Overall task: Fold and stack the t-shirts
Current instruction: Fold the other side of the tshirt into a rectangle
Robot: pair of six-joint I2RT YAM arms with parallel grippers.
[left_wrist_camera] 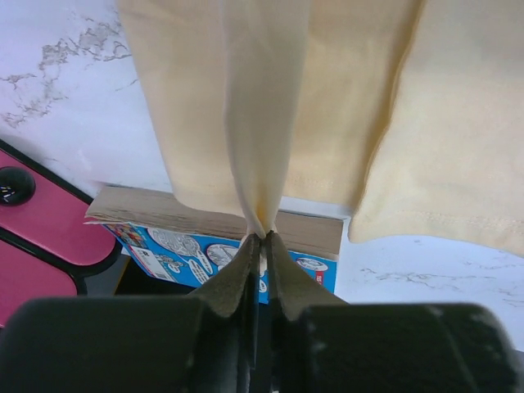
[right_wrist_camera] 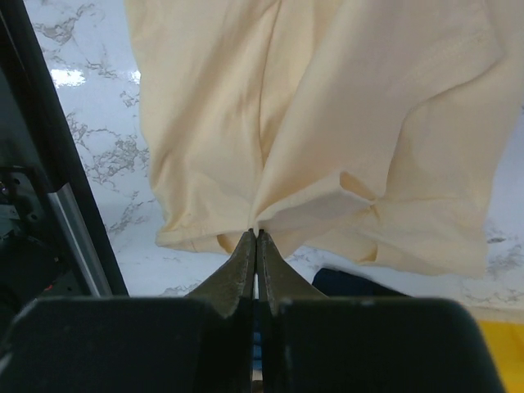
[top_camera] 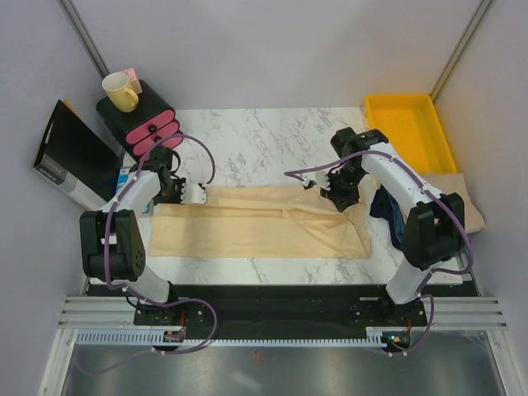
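The cream t-shirt (top_camera: 256, 227) lies as a long band across the centre of the frame on the marble table (top_camera: 264, 148). The left gripper (top_camera: 195, 194) pinches its left edge, jaws nearly together on a fold. The right gripper (top_camera: 340, 198) is clamped tight on its right end. A yellow tray (top_camera: 408, 124) sits upper right, a yellow mug (top_camera: 120, 91) upper left.

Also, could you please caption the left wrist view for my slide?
Left gripper pinching a fold of the cream t-shirt over the marble table.
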